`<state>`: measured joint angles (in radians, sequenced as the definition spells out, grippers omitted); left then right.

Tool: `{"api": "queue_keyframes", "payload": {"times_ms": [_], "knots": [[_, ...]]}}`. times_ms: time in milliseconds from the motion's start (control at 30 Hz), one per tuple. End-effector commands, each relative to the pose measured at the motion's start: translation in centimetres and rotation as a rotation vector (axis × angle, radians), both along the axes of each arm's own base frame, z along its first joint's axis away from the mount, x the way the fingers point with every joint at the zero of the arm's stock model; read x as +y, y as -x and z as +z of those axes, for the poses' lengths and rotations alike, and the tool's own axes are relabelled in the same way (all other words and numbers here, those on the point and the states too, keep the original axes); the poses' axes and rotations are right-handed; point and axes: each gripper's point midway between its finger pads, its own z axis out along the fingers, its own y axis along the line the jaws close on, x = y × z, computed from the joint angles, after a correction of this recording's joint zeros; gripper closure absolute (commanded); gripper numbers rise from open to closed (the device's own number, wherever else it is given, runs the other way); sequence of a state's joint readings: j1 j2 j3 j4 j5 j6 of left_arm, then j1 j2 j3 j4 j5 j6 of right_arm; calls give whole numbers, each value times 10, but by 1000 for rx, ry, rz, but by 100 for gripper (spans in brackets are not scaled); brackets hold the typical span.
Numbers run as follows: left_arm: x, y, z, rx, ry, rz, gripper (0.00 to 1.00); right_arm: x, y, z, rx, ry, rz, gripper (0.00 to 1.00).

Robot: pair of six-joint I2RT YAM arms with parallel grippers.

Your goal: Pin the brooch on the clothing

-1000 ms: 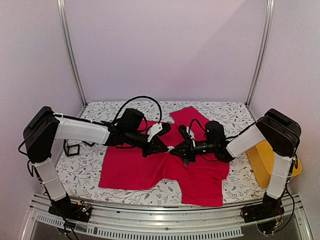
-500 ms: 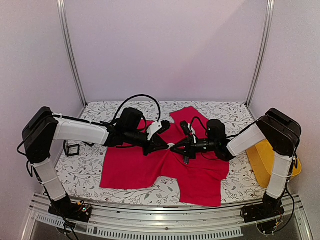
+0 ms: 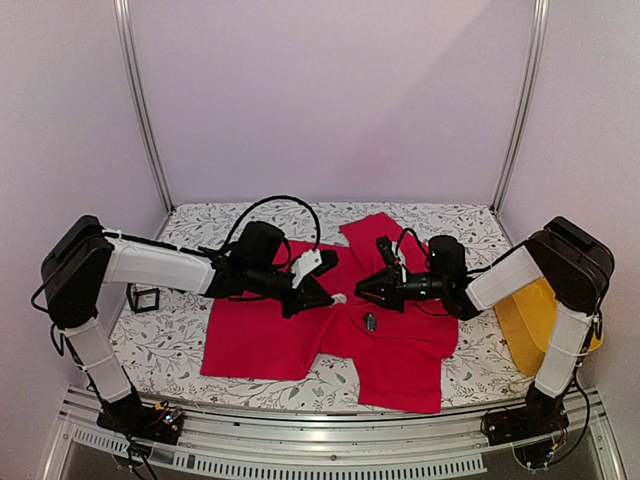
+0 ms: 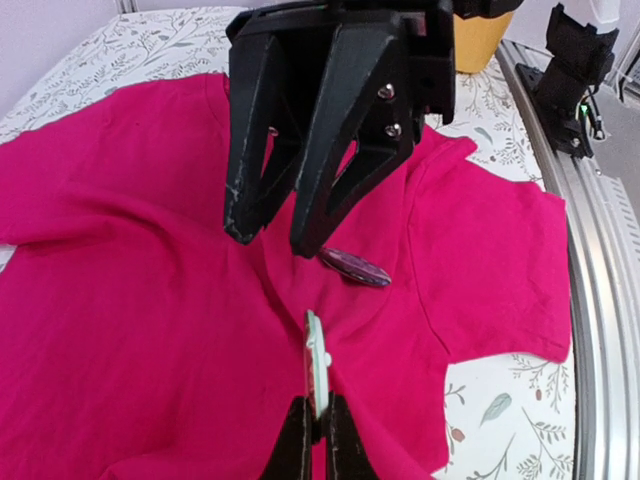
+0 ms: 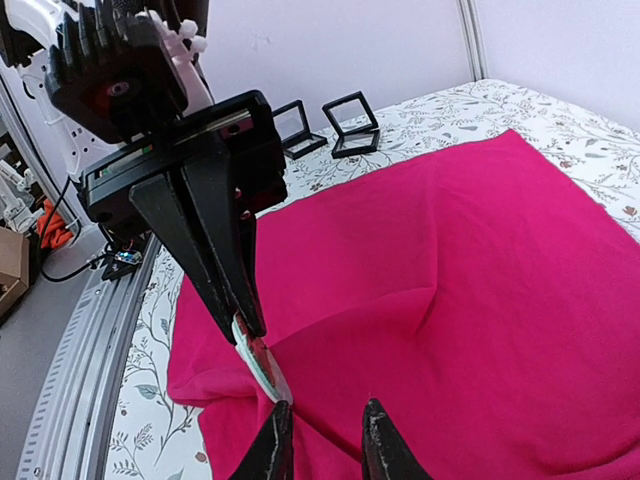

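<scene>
1. The red shirt [image 3: 260,335] lay spread on the table [image 3: 160,345]. The brooch [image 3: 369,321], a small dark oval, lay on it near the middle, gripped by neither arm. Whether it was fastened to the cloth could not be told.
2. The left fingers [image 4: 297,440] were pressed together on a thin pale piece [image 4: 315,360] that stood edge-up over a raised fold of the shirt. Whether cloth was caught with it could not be told.
3. The right fingers [image 5: 272,450] stood spread with nothing between them, their tips pointed toward the left ones.
4. The brooch lay just beside the right fingertips, on the side toward the table's near edge. The right arm was the nearer.
5. Its long axis ran across the line joining the two sets of fingers, so a grasp by the right fingers would probably mean dropping and closing across its narrow width.
</scene>
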<state>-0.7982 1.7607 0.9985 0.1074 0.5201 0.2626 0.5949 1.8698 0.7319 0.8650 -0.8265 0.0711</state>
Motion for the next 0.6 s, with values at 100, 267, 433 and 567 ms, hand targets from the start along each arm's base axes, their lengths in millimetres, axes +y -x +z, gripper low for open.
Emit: {"api": "queue_keyframes", "payload": {"times_ms": [100,267,433,567], "knots": [[0,-2,4,-90,-56,26,100,-5,-7,14,-43,23,-18,70],[-4,9,-20,-209,-246,6,90,-17,-52,8,-4,138,-231,66],[-22,49,-18,-47,-292,-142,60,-38,-78,-1,-63,248,-405,65],[-22,60,-4,61,-333,-171,63,-49,-84,0,-78,293,-467,64]]}}
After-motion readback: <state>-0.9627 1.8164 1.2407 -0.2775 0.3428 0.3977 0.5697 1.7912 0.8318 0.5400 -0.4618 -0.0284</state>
